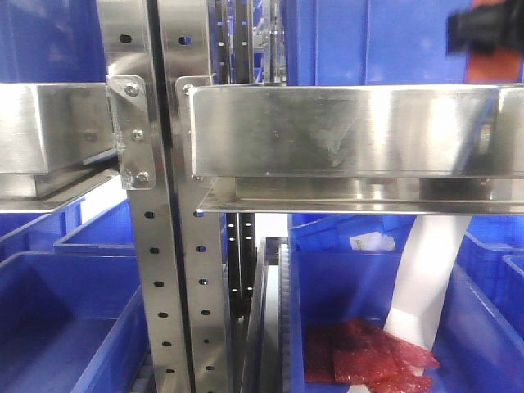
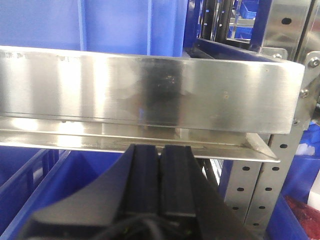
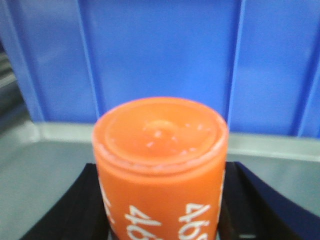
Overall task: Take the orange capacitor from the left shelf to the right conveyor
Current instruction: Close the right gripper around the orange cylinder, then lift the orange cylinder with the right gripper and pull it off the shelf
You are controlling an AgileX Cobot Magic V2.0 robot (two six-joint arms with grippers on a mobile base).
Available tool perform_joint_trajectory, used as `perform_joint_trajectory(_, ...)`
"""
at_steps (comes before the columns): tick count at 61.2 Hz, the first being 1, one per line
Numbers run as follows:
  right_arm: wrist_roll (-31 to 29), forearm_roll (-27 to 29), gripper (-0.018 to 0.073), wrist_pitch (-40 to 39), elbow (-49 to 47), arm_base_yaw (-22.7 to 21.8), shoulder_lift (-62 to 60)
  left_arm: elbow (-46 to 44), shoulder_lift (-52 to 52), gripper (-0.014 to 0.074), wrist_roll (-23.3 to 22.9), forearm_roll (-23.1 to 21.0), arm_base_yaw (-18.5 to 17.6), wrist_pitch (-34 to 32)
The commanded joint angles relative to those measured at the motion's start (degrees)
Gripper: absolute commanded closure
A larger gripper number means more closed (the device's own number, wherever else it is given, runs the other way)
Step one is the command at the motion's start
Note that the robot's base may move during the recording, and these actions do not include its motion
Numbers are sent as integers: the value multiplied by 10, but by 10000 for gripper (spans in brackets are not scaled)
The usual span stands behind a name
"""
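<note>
- Clamping the orange capacitor (image 3: 160, 165) from both sides, the right gripper (image 3: 161, 212) is pressing its black fingers (image 3: 80, 210) against the cylinder at the bottom centre of the right wrist view.
- The orange capacitor is standing upright with its flat top showing and white digits on its side. It is sitting in front of a blue bin wall (image 3: 160, 55) and above a grey metal surface (image 3: 45, 165).
- The left gripper (image 2: 161, 150) is holding its two black pads together, pad against pad, at the bottom centre of the left wrist view. It is sitting just below a steel rail of the left shelf (image 2: 150, 90).
- In the front view, the lower-right bin (image 1: 336, 286) is holding red packets (image 1: 364, 356), and a white strip (image 1: 426, 278) is reaching down to them.
- The lower-left bin (image 1: 49, 327) is sitting beside the perforated uprights (image 1: 155, 270).
</note>
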Motion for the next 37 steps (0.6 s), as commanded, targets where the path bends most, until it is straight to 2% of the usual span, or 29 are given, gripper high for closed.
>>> perform_joint_trajectory(1,-1,-2,367,-3,-19,-1,-70,-1,-8,723,-1,-2,0,-48)
perform_joint_trajectory(13,-1,-32,367,139,-19,8,-185,-1,-8,723,-1,-2,0,-48)
perform_joint_trajectory(23,-2,-34,367,255,-19,24,-280,-1,-8,723,-1,-2,0,-48)
perform_joint_trajectory(37,-10,-34,367,354,-5,37,-398,-1,-8,723,-1,-2,0,-48)
